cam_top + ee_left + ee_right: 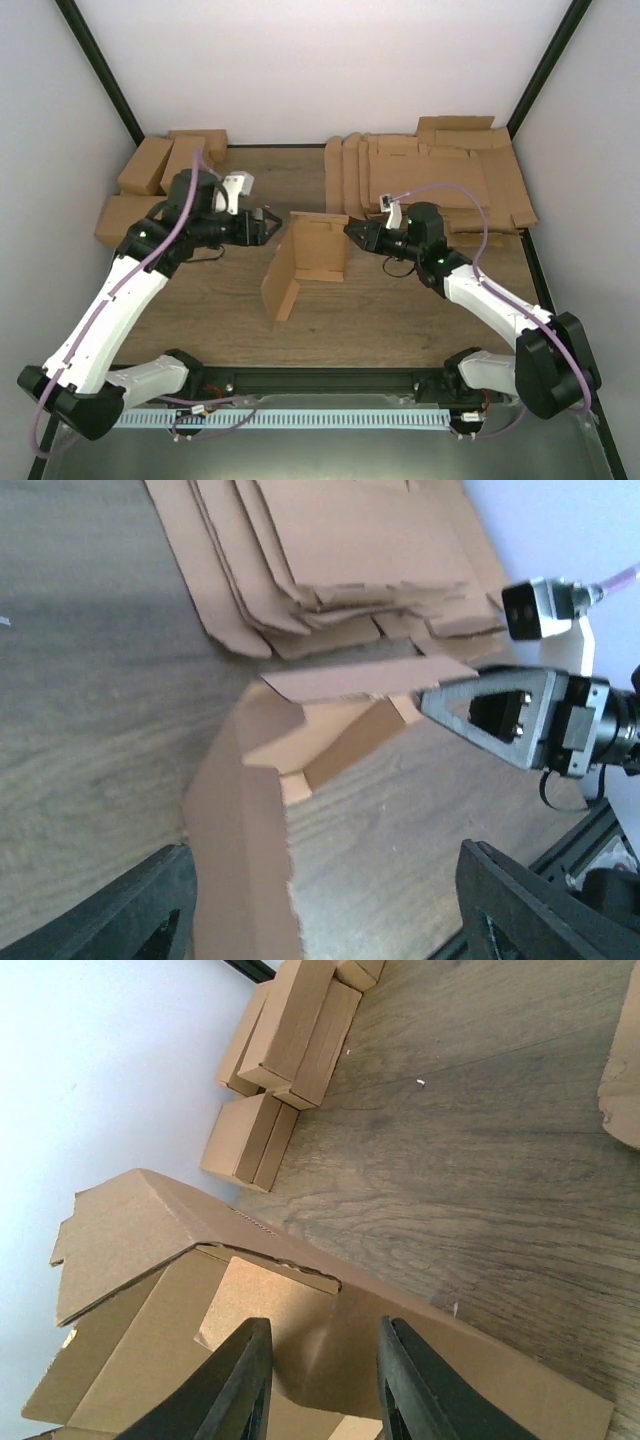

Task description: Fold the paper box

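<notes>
- Wood-grain table (200, 320) beneath everything, with pale walls at 9, 12 and 3 o'clock.
- Stack of flat brown cardboard blanks (440, 180) fanned out toward 1 o'clock, in the far right corner.
- Cluster of folded brown cartons (150, 165) toward 10 o'clock, in the far left corner, some stacked on others.
- Half-folded paper box (310, 255) near the table's centre, well apart from the folded cartons but close to the flat blanks. One long wall stands up and runs toward 7 o'clock, and a shorter panel is upright at its 12 o'clock end.
- Left gripper (268, 226) just beside the box at its 9 o'clock side. Jaws spread wide and holding nothing; in the wrist view the dark fingers (150, 910) sit on either side of the box's long wall, clear of it.
- Right gripper (350, 234) at the box's 3 o'clock edge, tips against the upright panel. Narrow gap between the fingers (240, 1380), with cardboard filling it in the wrist view; cannot tell whether they pinch the panel.
</notes>
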Tool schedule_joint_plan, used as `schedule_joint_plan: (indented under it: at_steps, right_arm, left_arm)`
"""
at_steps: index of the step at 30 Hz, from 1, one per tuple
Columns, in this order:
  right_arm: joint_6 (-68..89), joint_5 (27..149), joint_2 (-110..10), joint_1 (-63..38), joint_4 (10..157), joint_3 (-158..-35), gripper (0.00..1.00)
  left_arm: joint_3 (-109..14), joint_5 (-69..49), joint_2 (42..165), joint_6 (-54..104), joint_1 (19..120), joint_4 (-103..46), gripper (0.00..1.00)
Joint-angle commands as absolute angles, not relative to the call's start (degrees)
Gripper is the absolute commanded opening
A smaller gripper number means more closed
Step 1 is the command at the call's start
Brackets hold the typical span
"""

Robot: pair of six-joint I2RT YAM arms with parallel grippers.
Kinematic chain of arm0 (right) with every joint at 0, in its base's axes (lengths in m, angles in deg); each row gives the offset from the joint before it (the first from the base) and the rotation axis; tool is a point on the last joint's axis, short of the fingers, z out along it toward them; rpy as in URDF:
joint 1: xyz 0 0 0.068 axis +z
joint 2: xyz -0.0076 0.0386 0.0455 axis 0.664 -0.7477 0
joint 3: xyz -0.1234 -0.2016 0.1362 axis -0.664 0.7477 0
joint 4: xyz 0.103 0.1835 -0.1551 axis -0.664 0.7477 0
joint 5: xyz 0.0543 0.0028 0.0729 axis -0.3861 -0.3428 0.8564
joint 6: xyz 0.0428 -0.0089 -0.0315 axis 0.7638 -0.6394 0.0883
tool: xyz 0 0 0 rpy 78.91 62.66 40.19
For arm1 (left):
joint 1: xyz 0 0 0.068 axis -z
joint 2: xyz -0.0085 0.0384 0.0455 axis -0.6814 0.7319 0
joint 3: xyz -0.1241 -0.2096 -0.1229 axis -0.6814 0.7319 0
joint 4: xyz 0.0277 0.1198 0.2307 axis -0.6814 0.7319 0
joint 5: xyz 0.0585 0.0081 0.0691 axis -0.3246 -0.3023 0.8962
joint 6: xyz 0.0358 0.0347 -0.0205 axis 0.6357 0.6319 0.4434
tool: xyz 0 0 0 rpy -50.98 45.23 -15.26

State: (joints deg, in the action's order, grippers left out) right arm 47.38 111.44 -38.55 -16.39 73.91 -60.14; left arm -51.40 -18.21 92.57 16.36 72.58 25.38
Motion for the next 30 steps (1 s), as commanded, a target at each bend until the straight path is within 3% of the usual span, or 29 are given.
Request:
schedule_joint_plan:
  at_steps: [1,7,12,30]
  right_arm:
    - [45.39,111.93,-38.86,-16.68,75.92,-63.13,0.3]
    - [44.91,112.27,-39.16,-16.75,76.34,-63.61,0.3]
    - [44.08,112.94,-39.65,-16.73,76.65,-64.13,0.3]
    - [42.5,116.64,-42.25,-16.67,76.07,-65.02,0.3]
  left_arm:
    - [-45.71,-30.46,91.69,14.33,64.36,18.51,0.68]
    - [-34.84,-45.14,93.98,11.48,57.38,5.91,0.61]
    - [-32.88,-48.13,97.89,10.92,57.37,-0.41,0.6]
    - [-31.97,-51.52,107.01,10.6,57.71,-7.65,0.37]
